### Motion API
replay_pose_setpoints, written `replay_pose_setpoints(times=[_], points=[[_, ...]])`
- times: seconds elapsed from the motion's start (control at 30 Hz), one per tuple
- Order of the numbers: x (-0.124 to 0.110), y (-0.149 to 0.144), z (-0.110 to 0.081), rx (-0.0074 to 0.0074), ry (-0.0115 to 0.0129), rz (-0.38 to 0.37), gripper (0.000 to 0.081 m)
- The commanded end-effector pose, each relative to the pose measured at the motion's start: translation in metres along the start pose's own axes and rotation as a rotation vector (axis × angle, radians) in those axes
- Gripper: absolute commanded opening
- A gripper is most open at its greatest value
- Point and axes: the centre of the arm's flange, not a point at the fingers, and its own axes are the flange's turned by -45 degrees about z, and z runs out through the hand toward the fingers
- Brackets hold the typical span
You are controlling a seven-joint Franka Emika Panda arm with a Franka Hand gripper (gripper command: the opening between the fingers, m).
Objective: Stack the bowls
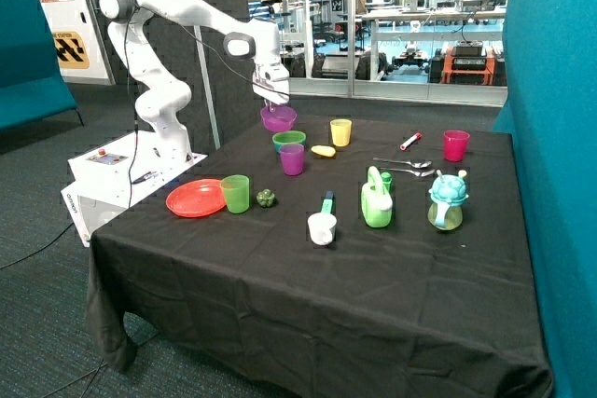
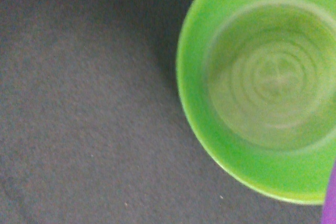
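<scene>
My gripper [image 1: 273, 100] is shut on the rim of the purple bowl [image 1: 278, 118] and holds it near the table's back edge, just behind the lime green bowl [image 1: 288, 141]. The green bowl sits upright on the black cloth. In the wrist view the green bowl [image 2: 262, 87] shows from above, empty, with a sliver of the purple bowl [image 2: 331, 203] at the picture's edge. A darker bluish band shows around the green bowl in the outside view; I cannot tell whether it is the blue bowl. My fingers do not show in the wrist view.
A purple cup [image 1: 292, 159] stands right in front of the green bowl. A yellow cup [image 1: 340, 132], a green cup [image 1: 235, 194], an orange-red plate [image 1: 194, 199], a pink cup [image 1: 455, 145], spoons [image 1: 403, 165] and a green watering can [image 1: 377, 200] are spread over the table.
</scene>
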Motion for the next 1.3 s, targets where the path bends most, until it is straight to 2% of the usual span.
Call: replay_pose_setpoints(times=[0.0, 0.3, 0.83, 1.27], points=[[0.023, -0.018, 0.004, -0.0028, 0.0026, -0.059, 0.0], [0.041, -0.034, 0.009, -0.0028, 0.0025, -0.11, 0.0], [0.051, -0.03, 0.03, -0.0028, 0.0025, -0.094, 0.0], [0.054, -0.014, 0.046, -0.0028, 0.0026, -0.054, 0.0]])
